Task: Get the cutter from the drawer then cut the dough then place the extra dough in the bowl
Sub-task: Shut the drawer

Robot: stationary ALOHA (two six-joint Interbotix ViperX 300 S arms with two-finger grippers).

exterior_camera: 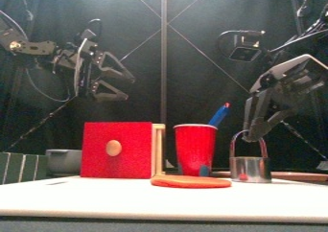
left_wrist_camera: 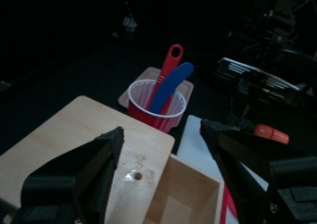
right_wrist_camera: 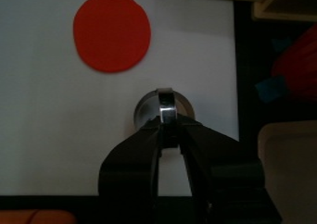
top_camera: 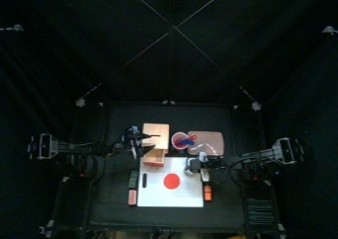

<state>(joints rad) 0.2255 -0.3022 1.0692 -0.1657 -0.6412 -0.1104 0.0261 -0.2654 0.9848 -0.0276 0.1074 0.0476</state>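
Right gripper (right_wrist_camera: pixel 165 123): jaws pressed together on the top wire of the cutter (right_wrist_camera: pixel 165 105).

Cutter: held upright at board (right_wrist_camera: pixel 50 126) level, well apart from the dough (right_wrist_camera: pixel 111 33). Whether its rim touches the board cannot be told.

Dough: flat red disc, uncut, lying whole on the board.

Step judged in hand: cutter to be carried to the dough and pressed in.
- The cutter is best raised a little before it is carried sideways, so the rim is not dragged.
- It is to be centred over the disc, kept level and pushed straight down, so that an even ring is left.

Room: bare board lies between cutter and dough, and nothing is seen in that path. The board's right edge is close beside the cutter.

Cup (exterior_camera: pixel 195 150) and box (exterior_camera: pixel 118 150): these stand behind the dough and are to be kept clear of.

Left gripper (left_wrist_camera: pixel 162 130): jaws spread, empty, held high over the box.

Bowl (exterior_camera: pixel 61 159): far left, beyond the box.
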